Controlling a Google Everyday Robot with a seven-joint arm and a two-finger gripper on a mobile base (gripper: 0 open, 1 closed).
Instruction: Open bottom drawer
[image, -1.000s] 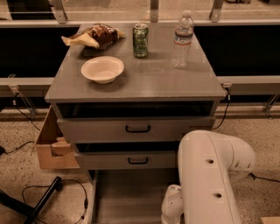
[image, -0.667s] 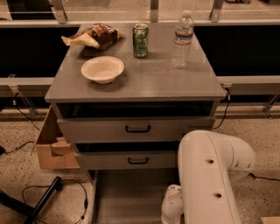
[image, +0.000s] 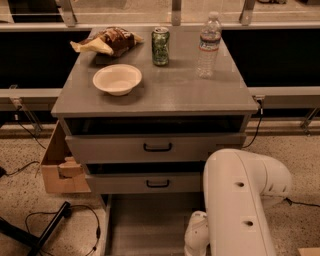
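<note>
— At the foot of the cabinet (image: 200, 148), where does the job stand?
— You have the bottom drawer (image: 150, 225) drawn out in front of the cabinet. Its plain grey tray shows below the two upper fronts, and its own front lies past the lower edge. Your arm (image: 240, 200) stands at the cabinet's front right, wrist dipping out of sight. The claw is somewhere beneath it, out of view, and you cannot tell whether it is open or closed.
— How do I finish well?
— Judging by the tray, little travel is left. Pull straight away from the cabinet, level and slow, so the drawer neither racks nor hits its stop hard.
— Anything changed in the last second?
— Nothing that shows, though the claw can't be seen. Drawer, arm, and the bowl (image: 117, 79), can (image: 160, 46) and bottle (image: 208, 45) on the worktop (image: 175, 95) sit as they did.
</note>
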